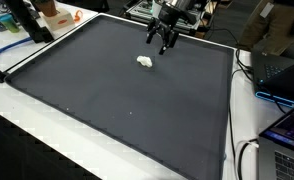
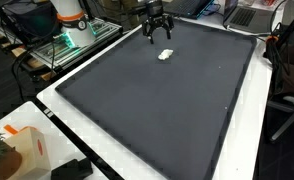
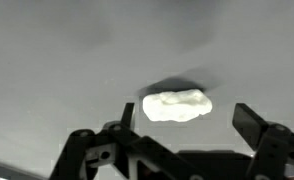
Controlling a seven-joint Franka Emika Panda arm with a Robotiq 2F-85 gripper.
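A small white crumpled lump (image 1: 145, 62) lies on the dark mat (image 1: 117, 100), toward its far side. It also shows in an exterior view (image 2: 165, 55) and in the wrist view (image 3: 176, 105). My gripper (image 1: 165, 44) hovers above the mat just beyond the lump, fingers spread open and empty. In an exterior view the gripper (image 2: 155, 33) stands slightly behind the lump. In the wrist view the open gripper (image 3: 187, 118) has its two black fingers on either side of the lump, apart from it.
The mat (image 2: 157, 100) covers a white table (image 1: 47, 140). Laptops and cables (image 1: 282, 110) sit along one side. An orange and white object (image 2: 69, 18) and a green-lit rack stand past the far corner. A cardboard box (image 2: 22, 150) is at the near corner.
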